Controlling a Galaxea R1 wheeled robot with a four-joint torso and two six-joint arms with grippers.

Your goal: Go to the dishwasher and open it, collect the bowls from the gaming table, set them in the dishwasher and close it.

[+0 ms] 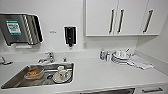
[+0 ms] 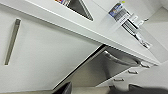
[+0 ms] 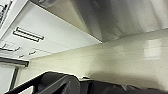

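Observation:
The dishwasher (image 2: 100,71) is a flat stainless-steel front under the white counter, with a curved bar handle (image 2: 120,58) near its top. In the left wrist view it stands upright between white cabinet fronts and looks shut. The head view catches its top edge (image 1: 110,91) as a dark strip below the counter's rim. It looms close in the right wrist view (image 3: 120,17), above a pale tiled floor (image 3: 120,60). Dark parts of my arms cross the edges of both wrist views. The bowls and the gaming table are out of view.
A steel sink (image 1: 17,80) holds a cup, a plate and an orange-brown container. Stacked dishes (image 1: 120,57) and a cloth lie at the counter's back right beside bottles. A white cabinet door and white drawers (image 2: 132,72) flank the dishwasher. Wall cabinets (image 1: 120,17) hang above.

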